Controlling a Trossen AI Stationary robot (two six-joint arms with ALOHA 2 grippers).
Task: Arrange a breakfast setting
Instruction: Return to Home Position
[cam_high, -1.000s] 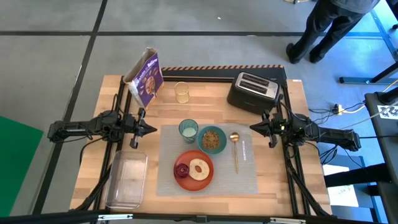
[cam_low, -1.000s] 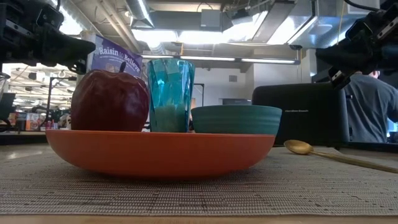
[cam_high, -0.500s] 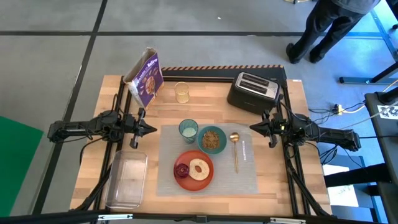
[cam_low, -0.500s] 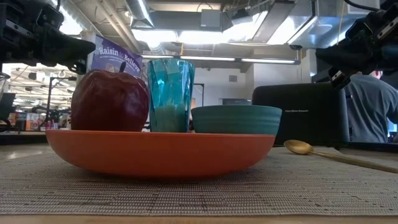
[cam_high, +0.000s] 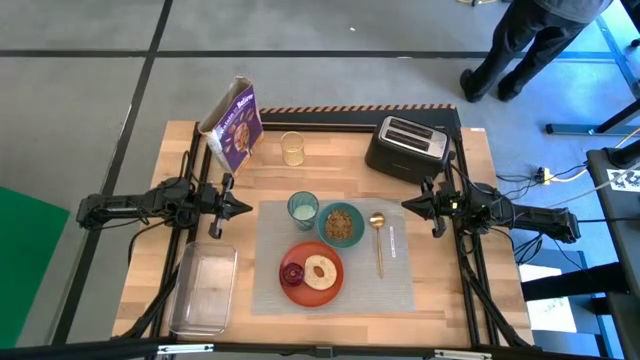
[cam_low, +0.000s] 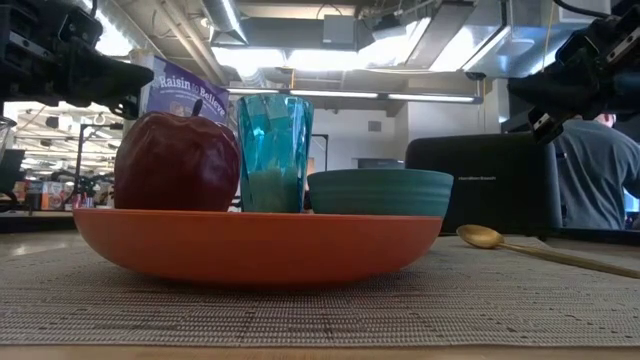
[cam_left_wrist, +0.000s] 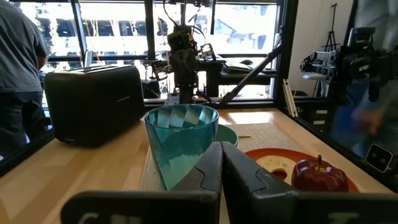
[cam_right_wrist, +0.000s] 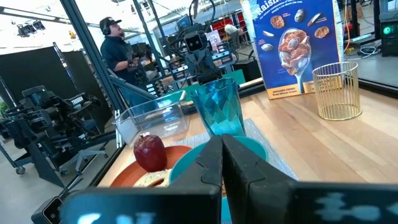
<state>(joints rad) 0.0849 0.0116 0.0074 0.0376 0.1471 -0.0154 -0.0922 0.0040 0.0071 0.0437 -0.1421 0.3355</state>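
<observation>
A grey placemat (cam_high: 400, 280) lies at the table's middle. On it stand an orange plate (cam_high: 300, 290) with a bagel (cam_high: 321, 271) and a dark red fruit (cam_high: 292, 274), a teal bowl (cam_high: 341, 224) with brown cereal, a teal cup (cam_high: 303, 208) and a gold spoon (cam_high: 378, 240). My left gripper (cam_high: 248, 207) is shut and empty, left of the mat, above the table. My right gripper (cam_high: 405, 205) is shut and empty, right of the mat. The cup also shows in the left wrist view (cam_left_wrist: 180, 140).
A black toaster (cam_high: 408, 147) stands at the far right. A purple cereal box (cam_high: 232, 125) and a gold wire cup (cam_high: 292, 147) stand at the far left. A clear plastic tub (cam_high: 205, 290) lies near the front left. A person (cam_high: 530, 40) stands beyond the table.
</observation>
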